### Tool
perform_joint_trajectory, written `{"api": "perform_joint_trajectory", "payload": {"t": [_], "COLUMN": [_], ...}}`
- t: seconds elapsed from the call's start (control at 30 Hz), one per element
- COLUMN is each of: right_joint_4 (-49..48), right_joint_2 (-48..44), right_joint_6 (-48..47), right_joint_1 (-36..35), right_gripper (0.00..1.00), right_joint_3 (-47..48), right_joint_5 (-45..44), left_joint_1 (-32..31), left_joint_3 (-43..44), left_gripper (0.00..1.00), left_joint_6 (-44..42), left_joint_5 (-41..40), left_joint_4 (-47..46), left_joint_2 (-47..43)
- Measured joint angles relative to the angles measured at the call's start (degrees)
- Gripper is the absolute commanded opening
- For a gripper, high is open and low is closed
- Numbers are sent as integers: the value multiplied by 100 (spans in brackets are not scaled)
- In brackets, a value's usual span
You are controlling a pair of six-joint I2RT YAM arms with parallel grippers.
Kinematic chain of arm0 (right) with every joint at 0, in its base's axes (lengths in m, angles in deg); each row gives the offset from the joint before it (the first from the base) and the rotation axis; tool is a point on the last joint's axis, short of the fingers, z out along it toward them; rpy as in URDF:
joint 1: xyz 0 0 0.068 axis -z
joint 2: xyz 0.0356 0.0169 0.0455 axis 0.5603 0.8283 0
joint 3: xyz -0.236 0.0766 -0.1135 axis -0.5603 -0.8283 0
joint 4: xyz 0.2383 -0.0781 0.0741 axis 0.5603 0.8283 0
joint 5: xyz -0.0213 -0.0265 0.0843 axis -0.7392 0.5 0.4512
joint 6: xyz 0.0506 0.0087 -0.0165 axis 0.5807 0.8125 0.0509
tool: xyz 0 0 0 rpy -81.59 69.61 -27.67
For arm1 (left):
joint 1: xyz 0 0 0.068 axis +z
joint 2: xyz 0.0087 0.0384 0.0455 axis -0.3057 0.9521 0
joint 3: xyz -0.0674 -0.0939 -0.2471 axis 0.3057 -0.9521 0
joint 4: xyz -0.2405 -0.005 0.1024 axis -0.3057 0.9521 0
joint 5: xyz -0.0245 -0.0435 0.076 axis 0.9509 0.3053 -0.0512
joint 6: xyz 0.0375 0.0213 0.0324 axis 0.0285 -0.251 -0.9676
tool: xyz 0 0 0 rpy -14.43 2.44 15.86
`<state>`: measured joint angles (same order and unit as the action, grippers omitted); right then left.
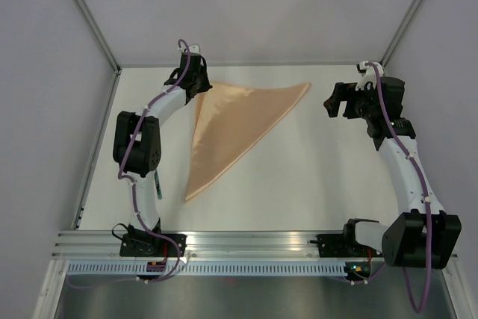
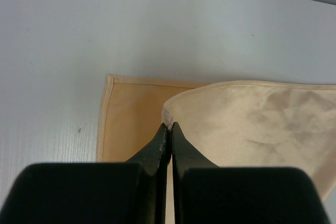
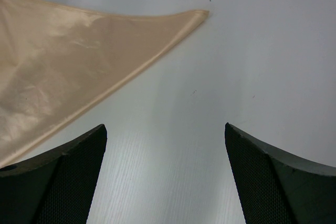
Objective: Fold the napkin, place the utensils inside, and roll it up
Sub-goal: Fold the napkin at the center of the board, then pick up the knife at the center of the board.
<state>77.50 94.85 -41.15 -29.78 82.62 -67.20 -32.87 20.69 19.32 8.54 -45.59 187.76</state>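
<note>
A peach-orange napkin [image 1: 235, 125] lies folded into a long triangle on the left-centre of the white table [image 1: 314, 177]. One point reaches toward the near edge, another stretches right along the far side, and the third sits at the far left. The fabric has a soft sheen and faint creases, and a stitched hem is visible along its edges. At the far-left corner, the left gripper [image 1: 199, 87] has its two dark fingers pressed together on the tip of the upper layer. In the left wrist view, that corner of the napkin [image 2: 252, 124] curls up, paler, from the pinch of the left gripper [image 2: 169, 127], and the lower layer's hemmed corner lies flat just beside it. The right gripper [image 1: 332, 102] hangs near the napkin's right-hand point with its jaws spread wide and holding nothing. In its own wrist view, the right gripper [image 3: 164, 127] frames bare table, with the napkin [image 3: 68, 61] tapering to a tip ahead and to the left.
</note>
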Motion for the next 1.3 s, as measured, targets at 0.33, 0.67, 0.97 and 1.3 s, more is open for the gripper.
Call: {"api": "perform_joint_trajectory", "payload": {"t": [0.33,0.67,0.97,1.3], "right_joint_4": [0,0,4,22], "right_joint_2": [0,0,0,-44], "right_joint_6": [-11,-11,-11,0], "right_joint_1": [0,0,0,0], "right_gripper": [98,98,98,98], "right_joint_3": [-2,-2,0,-2], "right_joint_5": [0,7,33,170], "left_joint_1": [7,26,26,42], "left_joint_3": [55,55,-247,-3121], "left_gripper": [8,62,78,82], "left_joint_6": [0,-39,-72,590], "left_joint_5": [15,-13,-330,-1600], "left_joint_4": [98,98,63,118], "left_joint_2": [114,116,-98,-2837]}}
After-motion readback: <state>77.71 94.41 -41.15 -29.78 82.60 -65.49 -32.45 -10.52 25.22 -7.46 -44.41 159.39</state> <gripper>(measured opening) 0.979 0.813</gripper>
